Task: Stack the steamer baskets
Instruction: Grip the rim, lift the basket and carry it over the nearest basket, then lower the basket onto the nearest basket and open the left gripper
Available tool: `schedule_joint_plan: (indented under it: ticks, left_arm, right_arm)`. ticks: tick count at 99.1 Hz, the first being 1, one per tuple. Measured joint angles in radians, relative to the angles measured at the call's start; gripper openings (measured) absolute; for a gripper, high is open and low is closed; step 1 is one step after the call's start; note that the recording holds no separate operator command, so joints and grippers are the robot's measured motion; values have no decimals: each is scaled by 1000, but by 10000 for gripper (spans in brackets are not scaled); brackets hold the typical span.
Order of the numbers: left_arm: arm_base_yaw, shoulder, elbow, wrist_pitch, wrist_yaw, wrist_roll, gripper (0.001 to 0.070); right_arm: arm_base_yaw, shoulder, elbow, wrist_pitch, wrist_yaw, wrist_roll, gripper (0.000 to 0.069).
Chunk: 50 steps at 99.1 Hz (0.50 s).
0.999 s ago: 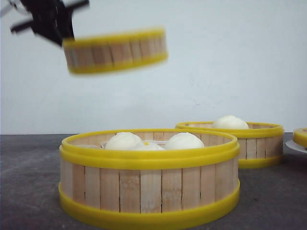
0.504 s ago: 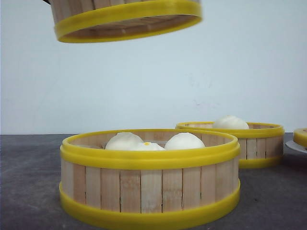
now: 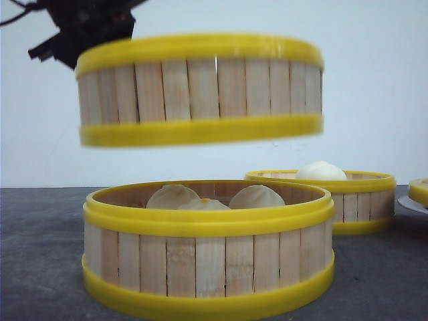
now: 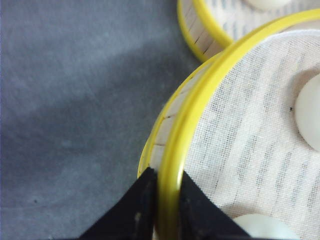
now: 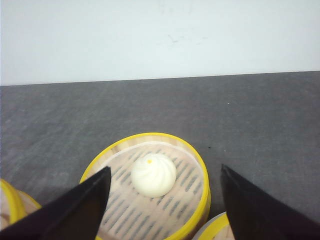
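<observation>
Overhead, left claw (image 4: 162, 200)–pinched steamer basket (image 3: 200, 90) (no readable writing).

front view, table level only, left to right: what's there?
Near basket with buns → far basket with one bun → edge of another basket on a plate at the frame's right edge. The lifted basket, held by the left pincer, is left out.
</observation>
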<state>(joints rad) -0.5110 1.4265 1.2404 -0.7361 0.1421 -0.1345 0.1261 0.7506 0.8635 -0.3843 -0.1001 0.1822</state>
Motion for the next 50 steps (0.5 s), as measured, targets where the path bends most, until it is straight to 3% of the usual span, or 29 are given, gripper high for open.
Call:
schedule_joint_plan:
  ticks: [20,50]
  left_arm:
    - [0,0,-82,66,-9,-17,30]
    - [-3,0,-88,84,-5,-26,30]
  right_arm:
    - [6,0,0,0,0,0,431]
    - [6,0,0,0,0,0,431]
